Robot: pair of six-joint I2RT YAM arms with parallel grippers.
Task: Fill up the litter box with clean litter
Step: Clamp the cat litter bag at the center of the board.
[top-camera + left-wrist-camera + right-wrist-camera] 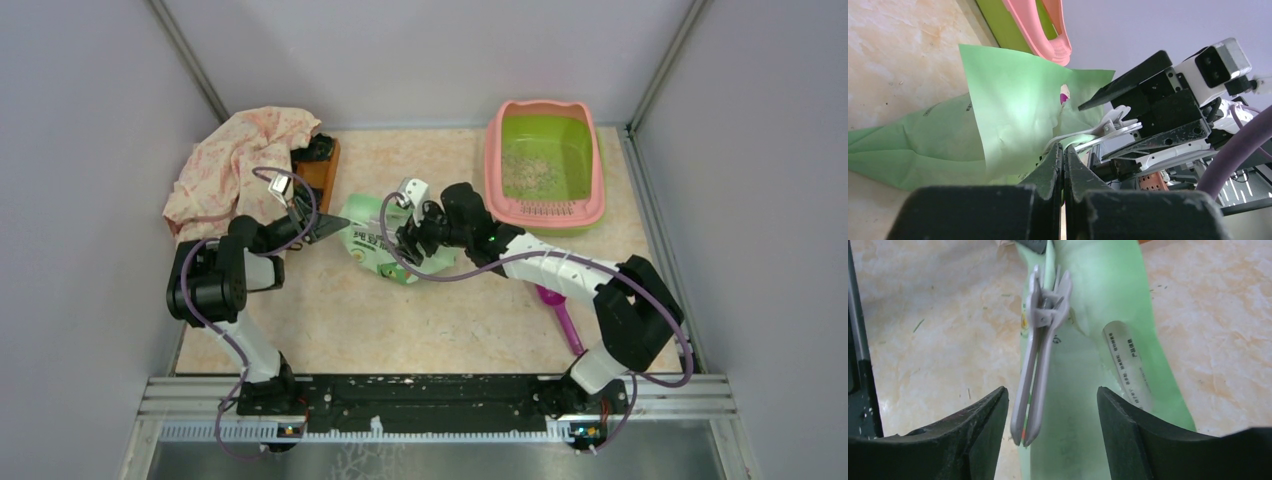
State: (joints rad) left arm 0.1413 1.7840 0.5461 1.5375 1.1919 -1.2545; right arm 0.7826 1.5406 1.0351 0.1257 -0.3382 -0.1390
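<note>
The litter box (545,212), pink-rimmed with a lime-green basin, stands at the back right. A thin scatter of clean litter (527,172) lies in its basin. Its pink rim (1048,35) also shows in the left wrist view. A light green bag (365,215) lies mid-table between both arms. My left gripper (335,228) is shut on the bag's left edge (1013,105), and its fingertips (1064,147) press together. My right gripper (1053,395) hangs open over the bag (1098,300), straddling a pale grey clip (1040,355) clamped on it without touching it.
A pink floral cloth (245,160) is heaped at the back left, partly over a brown wooden tray (322,170). A purple scoop (562,315) lies under the right arm near the front. Grey walls close in on three sides.
</note>
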